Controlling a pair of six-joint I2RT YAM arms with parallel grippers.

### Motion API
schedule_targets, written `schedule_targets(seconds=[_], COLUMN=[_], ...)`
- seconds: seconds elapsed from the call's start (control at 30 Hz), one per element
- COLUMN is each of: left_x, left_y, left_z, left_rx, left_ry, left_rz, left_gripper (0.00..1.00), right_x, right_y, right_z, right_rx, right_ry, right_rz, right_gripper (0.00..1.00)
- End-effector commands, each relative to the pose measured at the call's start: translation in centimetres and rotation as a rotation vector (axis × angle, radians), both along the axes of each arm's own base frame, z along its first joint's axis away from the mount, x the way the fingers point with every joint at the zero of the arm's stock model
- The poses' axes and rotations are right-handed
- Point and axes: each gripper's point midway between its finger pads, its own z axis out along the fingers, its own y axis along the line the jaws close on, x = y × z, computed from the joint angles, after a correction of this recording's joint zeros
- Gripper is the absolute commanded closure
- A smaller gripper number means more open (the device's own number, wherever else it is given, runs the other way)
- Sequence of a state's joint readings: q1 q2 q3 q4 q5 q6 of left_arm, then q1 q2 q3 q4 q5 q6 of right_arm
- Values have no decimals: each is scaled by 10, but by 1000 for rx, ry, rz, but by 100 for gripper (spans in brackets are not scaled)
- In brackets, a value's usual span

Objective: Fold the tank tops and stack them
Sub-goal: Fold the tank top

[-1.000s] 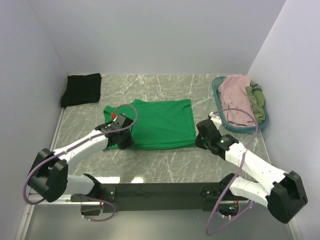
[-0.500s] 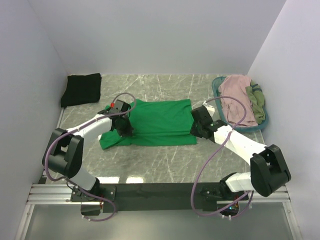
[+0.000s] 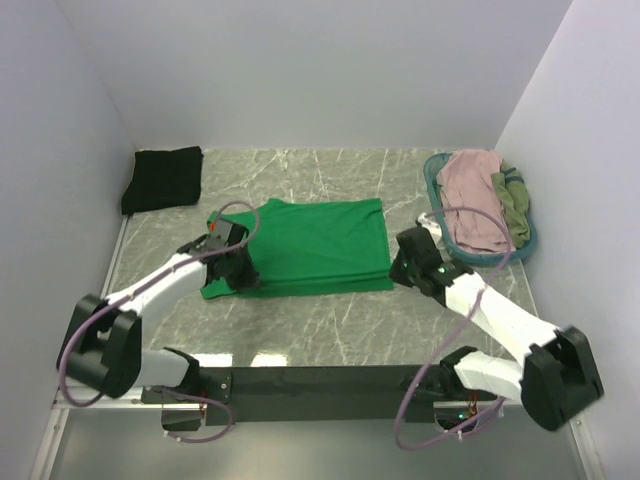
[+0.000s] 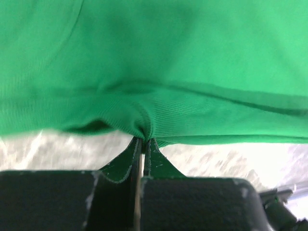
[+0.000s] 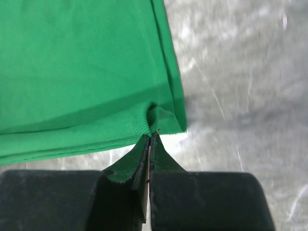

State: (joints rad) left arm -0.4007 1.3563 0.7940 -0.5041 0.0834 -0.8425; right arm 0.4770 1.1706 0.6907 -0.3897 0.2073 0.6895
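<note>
The bright green tank top (image 3: 315, 245) lies folded lengthwise in the middle of the table. My left gripper (image 3: 243, 280) is shut on its near edge at the left end, and the pinch shows in the left wrist view (image 4: 143, 138). My right gripper (image 3: 396, 272) is shut on the near right corner of the same edge, seen in the right wrist view (image 5: 151, 134). A folded black tank top (image 3: 162, 178) lies at the far left corner. A dusty pink top (image 3: 472, 195) and an olive top (image 3: 513, 200) sit piled in the basket.
A teal oval basket (image 3: 437, 170) stands at the far right against the wall. White walls close in the table on the left, back and right. The grey marble table (image 3: 330, 320) shows between the green top and the arm bases.
Both grippers came back toward the near side, still pinching the green top. Its near edge, which had been carried over the cloth, has come back with them and the top sits flat as a folded band.
</note>
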Motion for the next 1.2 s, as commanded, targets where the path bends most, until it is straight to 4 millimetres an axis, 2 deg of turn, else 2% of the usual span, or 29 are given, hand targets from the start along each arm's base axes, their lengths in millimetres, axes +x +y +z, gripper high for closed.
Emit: schedule_targets(seconds=[0.0, 0.13, 0.27, 0.33, 0.37, 0.4, 0.43, 0.5, 0.57, 0.6, 0.77, 0.97, 1.17], left_x=[-27, -37, -29, -18, -15, -7, -3, 9, 23, 27, 56, 87, 95], left_y=[1, 4, 3, 0, -1, -3, -5, -9, -12, -13, -18, -17, -17], left_z=[0, -1, 5, 11, 13, 14, 15, 14, 18, 11, 8, 8, 3], left_rx=[-59, -42, -19, -16, -11, -7, -5, 0, -6, 0, -5, -18, -30], left_ry=[37, 49, 36, 23, 16, 12, 9, 5, -15, 3, -6, -14, 4], left_rz=[18, 6, -30, -40, -50, -54, -58, -67, -71, -73, -72, -60, -59], left_gripper=[99, 99, 99, 99, 99, 99, 99, 99, 99, 99, 99, 99, 99], right_x=[-22, -36, -29, -23, -16, -13, -3, 5, 19, 22, 46, 62, 69], right_y=[-7, -12, -13, -11, -10, -9, -5, -2, 4, 5, 13, 10, 7], right_z=[-3, -7, 3, 5, 13, 10, 18, 11, 14, 6, 5, 1, -2], right_rx=[38, 42, 34, 29, 19, 6, 14, -5, -1, -14, -17, -30, -20], right_ry=[-2, 8, -12, -16, -35, -19, -42, -17, -29, -4, -1, 7, 11], right_rz=[-15, -17, -21, -19, -20, -19, -17, -5, 3, 5, 10, -4, -15], right_gripper=[100, 100, 100, 100, 100, 100, 100, 100, 100, 100, 100, 100, 100])
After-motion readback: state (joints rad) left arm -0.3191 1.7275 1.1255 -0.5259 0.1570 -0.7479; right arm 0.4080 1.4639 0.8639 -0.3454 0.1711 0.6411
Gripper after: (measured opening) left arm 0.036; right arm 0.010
